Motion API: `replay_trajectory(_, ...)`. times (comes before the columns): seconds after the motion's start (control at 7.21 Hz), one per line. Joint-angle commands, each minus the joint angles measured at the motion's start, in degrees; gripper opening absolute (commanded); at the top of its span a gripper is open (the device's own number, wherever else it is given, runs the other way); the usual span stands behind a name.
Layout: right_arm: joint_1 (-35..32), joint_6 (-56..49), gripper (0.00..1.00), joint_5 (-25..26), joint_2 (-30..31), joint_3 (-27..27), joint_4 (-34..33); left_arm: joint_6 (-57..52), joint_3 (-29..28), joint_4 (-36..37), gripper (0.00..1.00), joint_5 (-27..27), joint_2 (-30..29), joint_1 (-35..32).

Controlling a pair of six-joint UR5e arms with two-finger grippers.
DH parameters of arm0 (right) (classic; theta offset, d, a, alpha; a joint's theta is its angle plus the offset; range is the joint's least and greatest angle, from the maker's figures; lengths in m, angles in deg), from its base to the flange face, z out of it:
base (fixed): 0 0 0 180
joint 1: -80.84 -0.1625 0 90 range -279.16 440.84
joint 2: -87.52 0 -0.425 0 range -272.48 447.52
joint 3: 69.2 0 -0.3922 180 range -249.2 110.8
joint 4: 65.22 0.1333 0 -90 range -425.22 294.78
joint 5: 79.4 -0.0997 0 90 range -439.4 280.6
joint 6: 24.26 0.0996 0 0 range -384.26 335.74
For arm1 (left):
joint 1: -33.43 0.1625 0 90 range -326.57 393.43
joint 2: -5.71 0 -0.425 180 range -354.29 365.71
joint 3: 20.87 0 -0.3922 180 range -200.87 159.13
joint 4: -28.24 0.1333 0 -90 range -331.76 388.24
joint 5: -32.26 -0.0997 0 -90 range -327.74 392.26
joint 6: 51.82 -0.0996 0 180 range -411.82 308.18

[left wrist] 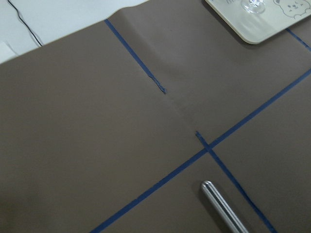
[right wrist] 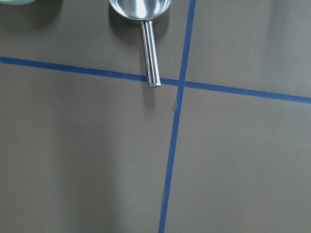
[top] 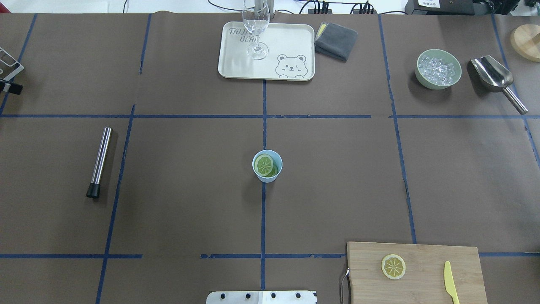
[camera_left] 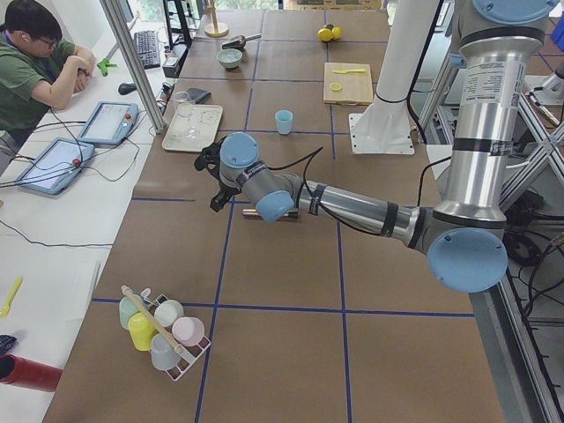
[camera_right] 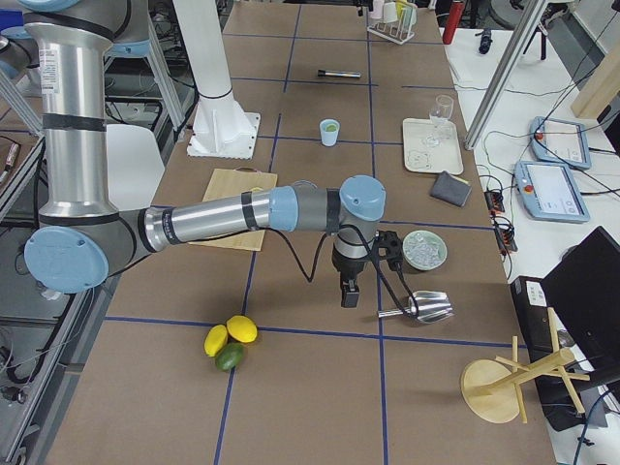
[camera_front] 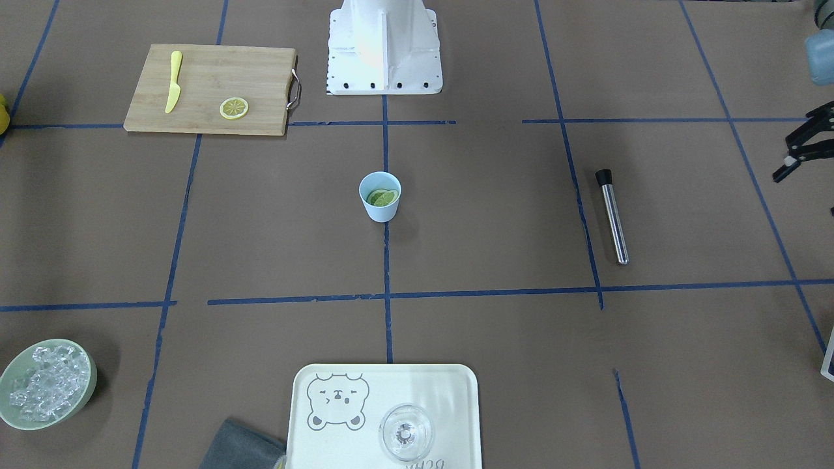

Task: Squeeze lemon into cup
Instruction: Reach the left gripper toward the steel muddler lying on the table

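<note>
The pale blue cup (camera_front: 380, 207) stands upright at the table's centre, also in the overhead view (top: 267, 175). Two greenish citrus slices (top: 264, 164) lie inside it. One yellow lemon slice (camera_front: 234, 108) lies flat on the bamboo cutting board (camera_front: 208, 65), also in the overhead view (top: 393, 266). My left gripper (camera_front: 784, 158) hovers far off at the table's end beyond the muddler, its fingers apart and empty. My right gripper (camera_right: 347, 294) hangs over the table beside the ice bowl and scoop. It shows only in the right side view, and it is open.
A steel muddler (camera_front: 612, 218) lies between the cup and my left gripper. A yellow knife (camera_front: 173, 81) lies on the board. A bear tray (camera_front: 423, 384) holds a clear glass (camera_front: 405, 432). An ice bowl (camera_front: 45, 384), scoop (top: 493, 76), grey cloth (top: 336, 40) and whole fruits (camera_right: 231, 339) stand around.
</note>
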Motion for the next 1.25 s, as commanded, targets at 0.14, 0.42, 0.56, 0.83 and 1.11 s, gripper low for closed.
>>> replay_trajectory(0.14,-0.1,-1.2,1.00,0.1,0.7,1.2,0.0,23.2,-1.1,0.0,0.86,-14.6,-0.8,12.5)
replay_trajectory(0.42,-0.1,-1.4,1.00,0.0,0.8,1.4,0.1,28.5,-5.4,0.4,0.66,-19.1,-3.3,18.3)
replay_trajectory(0.56,-0.1,-1.4,1.00,0.0,0.8,1.4,0.1,28.5,-7.1,0.2,0.64,-19.5,-3.4,19.6)
replay_trajectory(0.83,-0.1,-1.3,1.00,0.1,0.9,1.5,0.5,28.6,-9.2,0.3,0.64,-20.4,-4.4,21.8)
replay_trajectory(1.11,-0.1,-1.5,1.00,0.1,1.0,2.0,1.3,28.7,-9.4,0.4,0.64,-21.5,-4.9,23.5)
